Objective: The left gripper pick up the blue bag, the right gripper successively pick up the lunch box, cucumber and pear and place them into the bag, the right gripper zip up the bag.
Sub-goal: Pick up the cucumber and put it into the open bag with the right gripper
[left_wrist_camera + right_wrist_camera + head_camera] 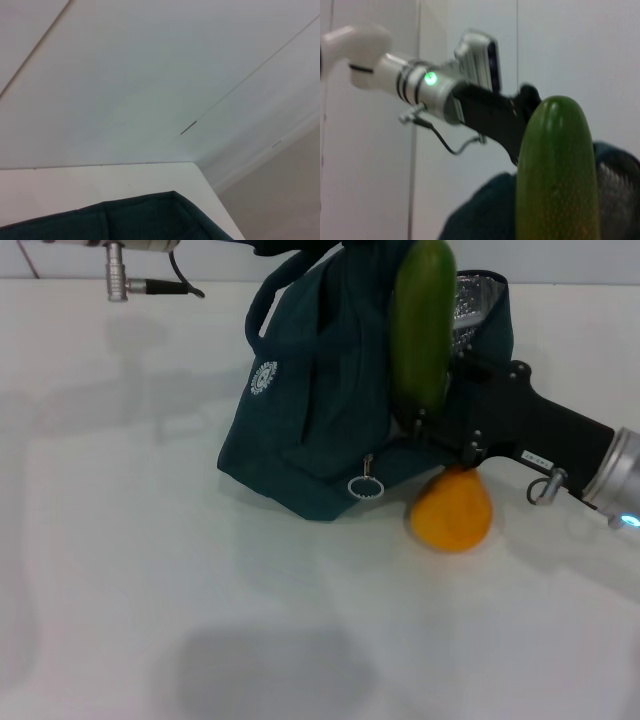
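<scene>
Gripping cucumber [422, 320] upright: right gripper [415, 418], beside blue bag [320, 410]; left gripper [527, 97] fingers unreadable; pear [452, 512] on table [150, 590]

We see the blue bag [320, 420] as matt woven cloth, dark teal, with a crinkled silver foil lining [475, 305] that glints at its open top. Its zipper pull [366, 487] looks like bright metal, a small ring. The cucumber [422, 325] has a smooth, slightly glossy green skin, finely speckled in the right wrist view. The pear [452, 512] looks smooth and softly matt, yellow-orange. The right gripper [425, 420] has a matt black plastic body and a brushed metal wrist. The white surface [150, 590] is smooth with a faint sheen
</scene>
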Robot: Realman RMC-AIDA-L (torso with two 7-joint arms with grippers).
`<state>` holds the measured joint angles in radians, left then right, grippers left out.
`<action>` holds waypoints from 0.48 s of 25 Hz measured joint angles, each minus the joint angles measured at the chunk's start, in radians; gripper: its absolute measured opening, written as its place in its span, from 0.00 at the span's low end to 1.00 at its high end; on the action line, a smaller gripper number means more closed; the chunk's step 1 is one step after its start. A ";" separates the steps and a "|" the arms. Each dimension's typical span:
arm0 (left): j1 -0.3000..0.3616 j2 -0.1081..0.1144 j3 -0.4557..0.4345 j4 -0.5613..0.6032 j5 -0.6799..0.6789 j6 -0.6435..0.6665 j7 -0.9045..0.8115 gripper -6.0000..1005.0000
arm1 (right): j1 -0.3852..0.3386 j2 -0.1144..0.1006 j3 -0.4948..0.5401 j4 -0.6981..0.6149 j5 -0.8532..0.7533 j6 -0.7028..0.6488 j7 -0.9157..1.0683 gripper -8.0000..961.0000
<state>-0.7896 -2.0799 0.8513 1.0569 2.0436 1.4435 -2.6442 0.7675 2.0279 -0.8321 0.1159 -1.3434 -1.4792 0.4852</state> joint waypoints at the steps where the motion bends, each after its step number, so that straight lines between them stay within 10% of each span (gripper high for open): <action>1: 0.000 0.000 0.000 0.000 0.000 0.000 0.000 0.08 | 0.005 0.000 0.000 0.003 0.000 0.019 0.006 0.66; 12: -0.002 0.000 0.000 -0.002 0.001 0.000 0.005 0.08 | 0.015 0.000 0.000 0.001 -0.002 0.018 0.037 0.67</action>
<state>-0.7913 -2.0801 0.8513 1.0553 2.0445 1.4435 -2.6393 0.7821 2.0279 -0.8322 0.1165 -1.3453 -1.4611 0.5222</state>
